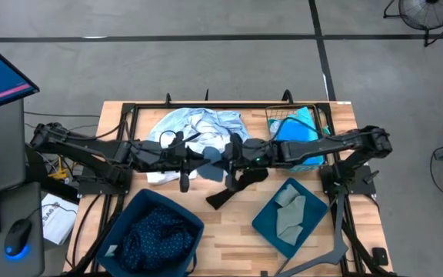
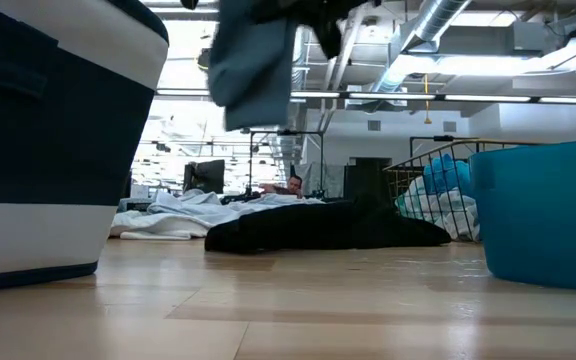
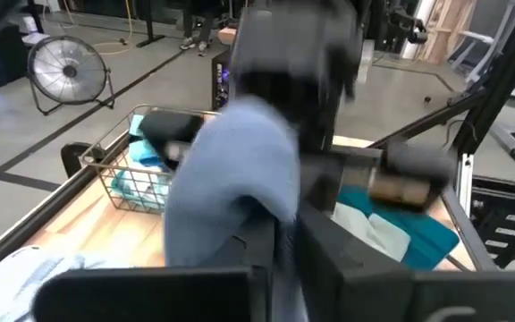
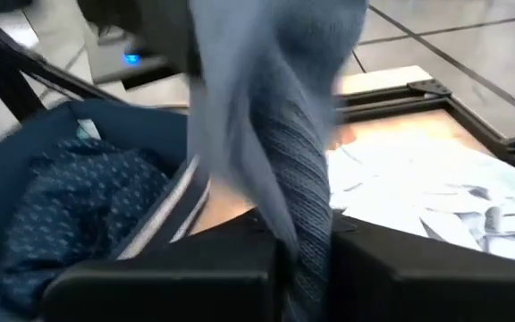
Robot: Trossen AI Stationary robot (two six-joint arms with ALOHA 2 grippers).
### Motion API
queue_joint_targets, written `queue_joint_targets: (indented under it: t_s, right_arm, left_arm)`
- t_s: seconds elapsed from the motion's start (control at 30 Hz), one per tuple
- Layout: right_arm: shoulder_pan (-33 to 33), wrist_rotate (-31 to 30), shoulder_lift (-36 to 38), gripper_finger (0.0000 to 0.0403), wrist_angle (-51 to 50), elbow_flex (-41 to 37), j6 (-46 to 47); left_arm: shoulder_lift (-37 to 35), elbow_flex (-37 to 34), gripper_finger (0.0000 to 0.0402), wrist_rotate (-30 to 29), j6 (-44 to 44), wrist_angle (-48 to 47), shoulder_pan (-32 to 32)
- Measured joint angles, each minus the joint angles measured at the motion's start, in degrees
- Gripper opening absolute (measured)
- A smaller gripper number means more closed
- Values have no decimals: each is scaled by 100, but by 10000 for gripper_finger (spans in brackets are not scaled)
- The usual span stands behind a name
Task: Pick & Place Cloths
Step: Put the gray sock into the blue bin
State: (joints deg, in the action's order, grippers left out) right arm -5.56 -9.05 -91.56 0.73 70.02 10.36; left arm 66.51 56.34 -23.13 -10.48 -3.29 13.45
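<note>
A grey-blue knit cloth (image 1: 214, 168) hangs in the air over the table's middle, between my left gripper (image 1: 204, 158) and my right gripper (image 1: 234, 152), which meet there and are both shut on it. The low view shows the cloth (image 2: 253, 70) well above the tabletop. A black cloth (image 1: 233, 186) lies flat on the table just below them. A white and pale blue pile (image 1: 198, 127) lies toward the far edge. Turquoise and bright blue cloths (image 1: 298, 127) fill the wire basket. A navy dotted cloth (image 1: 156, 231) lies in the left bin and a grey one (image 1: 289, 214) in the right bin. My left gripper (image 3: 280, 240) pinches the grey-blue cloth at a bunched fold (image 3: 257, 210) between its two fingers, coming level from the table's left. The cloth is lifted clear of the table. My right gripper (image 4: 304, 249) pinches a ribbed knit part (image 4: 298, 192) of the same cloth between its fingers, coming level from the table's right. The cloth is bunched and slack between the two grippers.
A navy bin (image 1: 181, 211) stands at the near left and a teal one (image 1: 264, 223) at the near right. The wire basket (image 1: 271, 115) stands at the far right. A black frame (image 1: 206, 106) runs along the far edge. Bare wood (image 1: 229, 227) shows between the bins.
</note>
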Motion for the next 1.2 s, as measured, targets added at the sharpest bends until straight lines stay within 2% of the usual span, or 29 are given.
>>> queue_joint_targets:
  t_s: [0.17, 0.33, 0.43, 0.57, 0.73, 0.87, 1.03, 1.2]
  right_arm:
    - [2, -199, 925, 3, -1130, 7, 21]
    - [-104, -535, 2047, 2, -2923, 13, 422]
    - [-418, -624, 2574, 1, -4247, 15, 979]
    - [-1183, -857, 2905, 1, -6099, 13, 2070]
    - [-2397, -1484, 2765, 1, -7672, 9, 3278]
    - [-3108, -2092, 2334, 1, -8309, 5, 3742]
    - [-3517, -2659, 1535, 0, -8637, -21, 4155]
    - [-3721, -2448, 845, 0, -8300, -297, 4367]
  left_arm:
    - [-1, 0, 95, 2, -43, -209, 2]
    - [-1, 0, 170, 2, -233, -194, 17]
    - [-1, 0, 198, 2, -354, -194, 15]
    - [-1, 0, 211, 2, -367, -194, 15]
    - [-1, 0, 204, 2, -360, -195, 15]
    - [-1, 0, 197, 2, -356, -194, 15]
    - [-1, 0, 190, 2, -355, -194, 15]
    - [-1, 0, 187, 2, -387, -192, 15]
